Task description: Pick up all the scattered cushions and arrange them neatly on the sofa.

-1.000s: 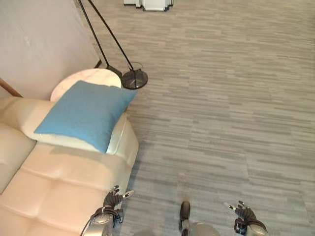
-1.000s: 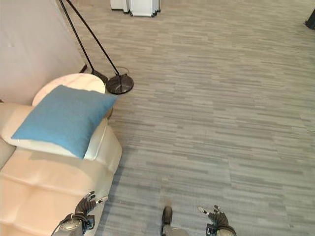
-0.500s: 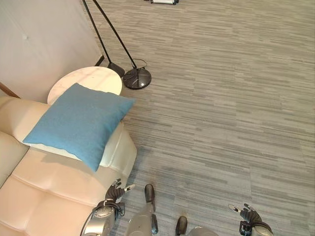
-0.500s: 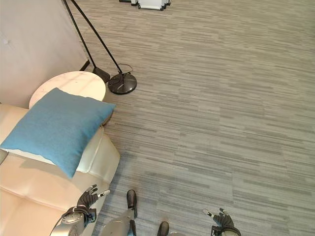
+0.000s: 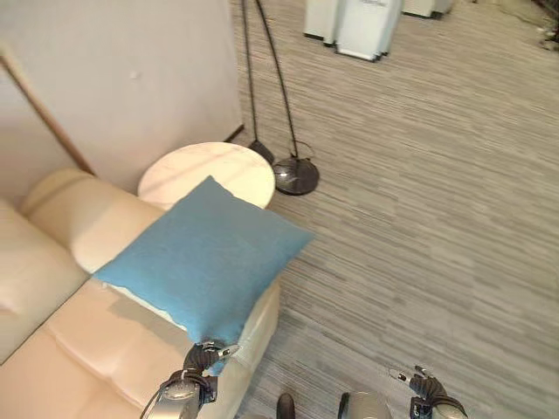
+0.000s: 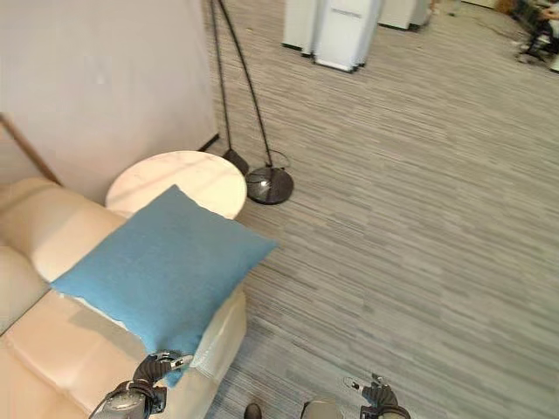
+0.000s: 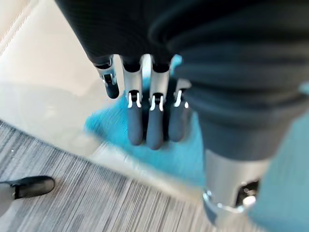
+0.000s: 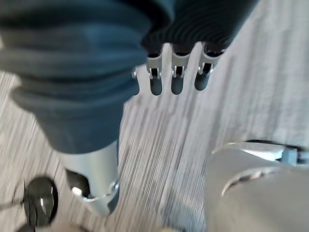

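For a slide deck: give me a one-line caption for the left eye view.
Blue cushion lies on the cream sofa's arm beside a round table; left hand hangs open at its near corner.

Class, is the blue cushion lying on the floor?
No, the blue cushion rests on the cream sofa's armrest, beside the round side table.

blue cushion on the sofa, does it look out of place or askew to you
Yes. The blue cushion lies turned corner-on across the sofa armrest, one corner jutting past the edge toward the round side table, not squared against the backrest.
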Tool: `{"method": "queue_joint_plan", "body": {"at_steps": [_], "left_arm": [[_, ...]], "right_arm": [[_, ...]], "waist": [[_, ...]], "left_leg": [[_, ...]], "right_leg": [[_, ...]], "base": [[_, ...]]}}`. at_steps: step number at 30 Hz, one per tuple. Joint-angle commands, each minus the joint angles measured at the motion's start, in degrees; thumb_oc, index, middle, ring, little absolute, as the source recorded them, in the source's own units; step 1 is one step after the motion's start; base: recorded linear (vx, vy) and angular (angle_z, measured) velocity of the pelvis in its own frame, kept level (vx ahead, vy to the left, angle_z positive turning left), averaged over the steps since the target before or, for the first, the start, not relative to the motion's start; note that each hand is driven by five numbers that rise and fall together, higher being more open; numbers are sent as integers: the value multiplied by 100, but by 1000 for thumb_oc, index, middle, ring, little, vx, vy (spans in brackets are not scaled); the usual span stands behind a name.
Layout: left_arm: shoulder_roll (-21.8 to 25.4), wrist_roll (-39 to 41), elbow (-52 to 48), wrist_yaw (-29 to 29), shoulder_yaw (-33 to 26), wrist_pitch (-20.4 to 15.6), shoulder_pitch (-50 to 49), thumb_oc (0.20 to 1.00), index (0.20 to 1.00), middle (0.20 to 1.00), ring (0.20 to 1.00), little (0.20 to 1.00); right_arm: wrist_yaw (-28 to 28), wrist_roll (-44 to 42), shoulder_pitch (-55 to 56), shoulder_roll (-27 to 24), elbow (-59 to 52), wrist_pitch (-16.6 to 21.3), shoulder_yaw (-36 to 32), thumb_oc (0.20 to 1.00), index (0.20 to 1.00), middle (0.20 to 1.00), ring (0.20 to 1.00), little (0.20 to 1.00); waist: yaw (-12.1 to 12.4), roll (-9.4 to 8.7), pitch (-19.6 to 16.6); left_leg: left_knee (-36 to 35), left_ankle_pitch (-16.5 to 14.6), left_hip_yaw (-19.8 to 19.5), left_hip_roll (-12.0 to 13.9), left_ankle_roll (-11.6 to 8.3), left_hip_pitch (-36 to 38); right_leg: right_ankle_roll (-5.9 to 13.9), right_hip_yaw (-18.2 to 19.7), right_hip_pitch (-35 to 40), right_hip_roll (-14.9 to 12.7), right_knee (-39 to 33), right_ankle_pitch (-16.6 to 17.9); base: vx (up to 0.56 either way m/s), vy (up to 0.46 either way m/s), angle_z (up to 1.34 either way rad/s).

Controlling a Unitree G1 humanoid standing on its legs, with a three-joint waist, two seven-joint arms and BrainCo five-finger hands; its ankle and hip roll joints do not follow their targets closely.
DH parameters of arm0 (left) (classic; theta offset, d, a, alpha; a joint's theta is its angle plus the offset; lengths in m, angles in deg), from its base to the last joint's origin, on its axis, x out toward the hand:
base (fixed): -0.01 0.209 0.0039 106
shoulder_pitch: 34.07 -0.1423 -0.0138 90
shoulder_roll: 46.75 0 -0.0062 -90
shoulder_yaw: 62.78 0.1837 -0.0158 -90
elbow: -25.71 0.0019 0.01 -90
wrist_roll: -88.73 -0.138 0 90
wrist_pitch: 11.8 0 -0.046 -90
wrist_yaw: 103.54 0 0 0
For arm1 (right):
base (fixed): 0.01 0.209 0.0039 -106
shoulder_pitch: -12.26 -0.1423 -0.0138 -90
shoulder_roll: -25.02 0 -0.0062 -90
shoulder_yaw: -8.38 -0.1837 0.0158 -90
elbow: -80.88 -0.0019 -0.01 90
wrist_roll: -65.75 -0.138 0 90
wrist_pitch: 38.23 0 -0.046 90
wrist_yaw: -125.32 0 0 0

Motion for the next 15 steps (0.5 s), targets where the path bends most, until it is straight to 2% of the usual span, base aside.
{"method": "queue_joint_plan", "body": {"at_steps": [1,2,3,4,5,8,10,11,13,14,15], "left_arm": [[205,-109,-174,42,-271,-180,104,1000,1000,1000,1000,1000],[223,-130,-164,44,-278,-182,111,1000,1000,1000,1000,1000],[223,-130,-164,44,-278,-182,112,1000,1000,1000,1000,1000],[268,-159,-187,40,-354,-194,85,1000,1000,1000,1000,1000],[277,-160,-145,48,-388,-205,92,1000,1000,1000,1000,1000],[287,-134,-102,87,-434,-225,100,1000,1000,1000,1000,1000],[286,-134,-103,87,-435,-224,99,1000,1000,1000,1000,1000],[229,-54,90,102,-442,-220,108,1000,1000,1000,1000,1000],[200,-34,153,108,-448,-228,101,1000,1000,1000,1000,1000],[143,163,223,130,-460,-197,98,1000,1000,1000,1000,1000],[96,271,308,146,-439,-207,127,1000,1000,1000,1000,1000]], "right_arm": [[-41,8,-120,-141,-54,80,35,1000,1000,1000,1000,1000],[-46,15,-114,-134,-49,78,36,1000,1000,1000,1000,1000],[-46,15,-115,-133,-49,78,35,1000,1000,1000,1000,1000],[-26,25,-70,-135,-41,69,40,1000,1000,1000,1000,1000],[-8,37,-76,-130,-12,58,42,1000,1000,1000,1000,1000],[4,53,-59,-147,-30,60,25,1000,1000,1000,1000,1000],[5,53,-60,-148,-28,62,26,1000,1000,1000,1000,1000],[39,-2,-5,-141,-28,88,20,1000,1000,1000,1000,1000],[49,-9,-24,-161,17,87,42,1000,1000,1000,1000,1000],[32,0,-69,-213,0,95,73,1000,1000,1000,1000,1000],[46,-86,-87,-246,-16,132,93,1000,1000,1000,1000,1000]], "waist": [[22,52,311],[24,37,314],[30,39,309],[73,-13,317],[73,-43,326],[42,-109,307],[29,-105,313],[35,-168,230],[3,-160,181],[5,-129,117],[-9,-129,92]], "left_leg": [[-141,-405,-176,555,-375,0],[-141,-435,-244,562,-390,37],[-141,-431,-239,565,-390,29],[-141,-474,-386,571,-435,122],[-141,-490,-481,573,-469,152],[-141,-545,-801,596,-543,278],[-141,-546,-815,601,-545,284],[-141,-592,-1230,746,-691,467],[-141,-594,-1282,851,-727,487],[-141,-469,-1396,1086,-850,469],[-44,-394,-1500,1157,-915,354]], "right_leg": [[83,458,975,530,-2486,1110],[122,717,960,607,-3012,1237],[121,720,965,613,-3044,1261],[251,1141,836,654,-3757,1578],[289,1305,788,699,-3998,1666],[365,1702,739,773,-4077,1763],[364,1688,748,774,-4072,1756],[278,1825,857,865,-3826,1582],[222,1711,900,892,-3725,1517],[59,1587,946,1036,-3567,1280],[-25,1455,1012,1061,-3589,1200]], "base": [[194,-101,52],[194,-100,44],[230,-141,40],[234,-176,28],[308,-236,30],[235,-207,50],[207,-247,91],[404,-531,114],[330,-493,119],[222,-473,92],[221,-474,76]]}}
